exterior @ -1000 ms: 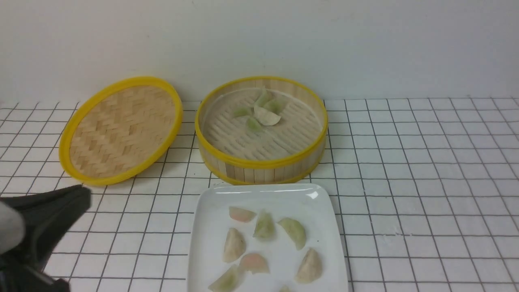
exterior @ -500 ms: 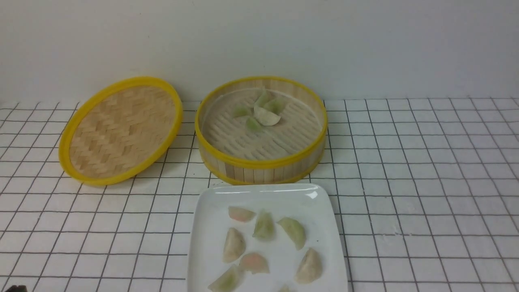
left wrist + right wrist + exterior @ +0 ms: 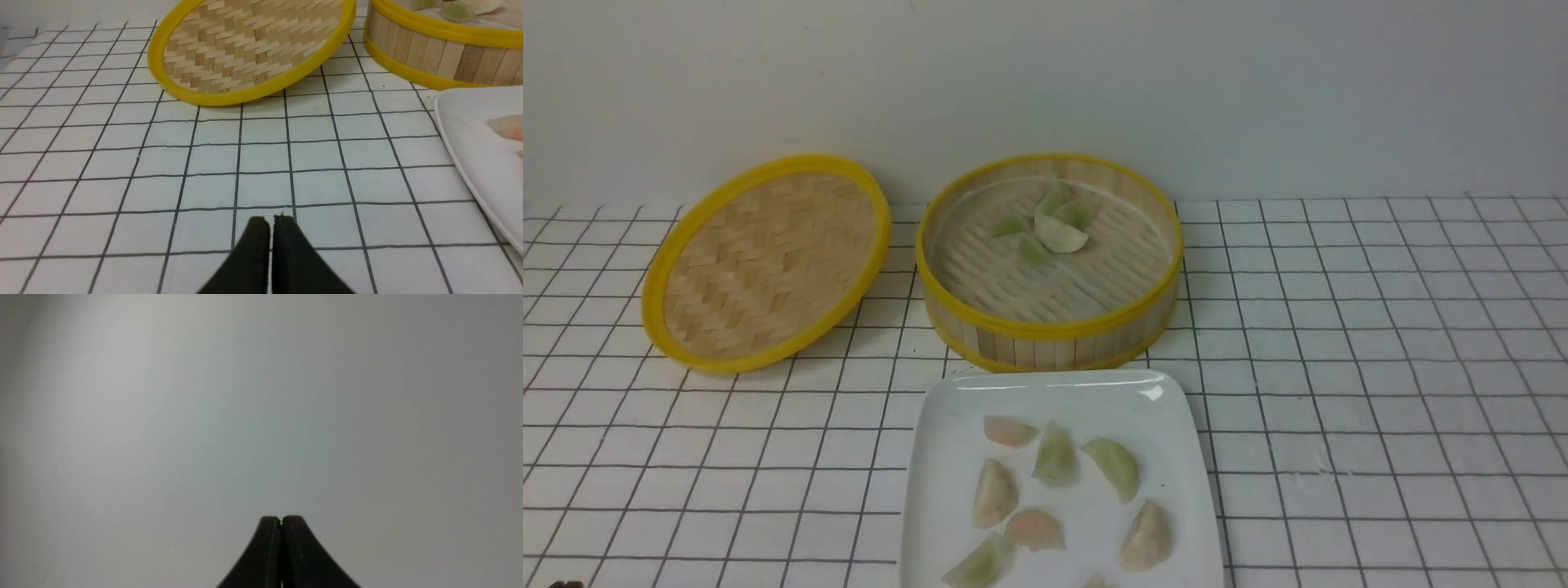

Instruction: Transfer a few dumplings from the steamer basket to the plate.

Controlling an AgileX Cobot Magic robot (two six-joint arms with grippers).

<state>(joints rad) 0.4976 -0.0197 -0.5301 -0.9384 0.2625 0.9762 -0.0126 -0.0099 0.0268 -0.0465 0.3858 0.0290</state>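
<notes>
The steamer basket stands at the middle back and holds several pale green and cream dumplings. The white plate lies in front of it with several dumplings on it. My left gripper is shut and empty, low over the tablecloth near the front left, left of the plate; only a dark tip shows in the front view. My right gripper is shut and empty, facing a blank grey surface; it is out of the front view.
The woven bamboo lid leans to the left of the basket; it also shows in the left wrist view. A white cloth with a black grid covers the table. A pale wall stands behind.
My left arm has drawn back out of the front view's lower left corner. The dumplings, basket, plate and lid have not moved.
</notes>
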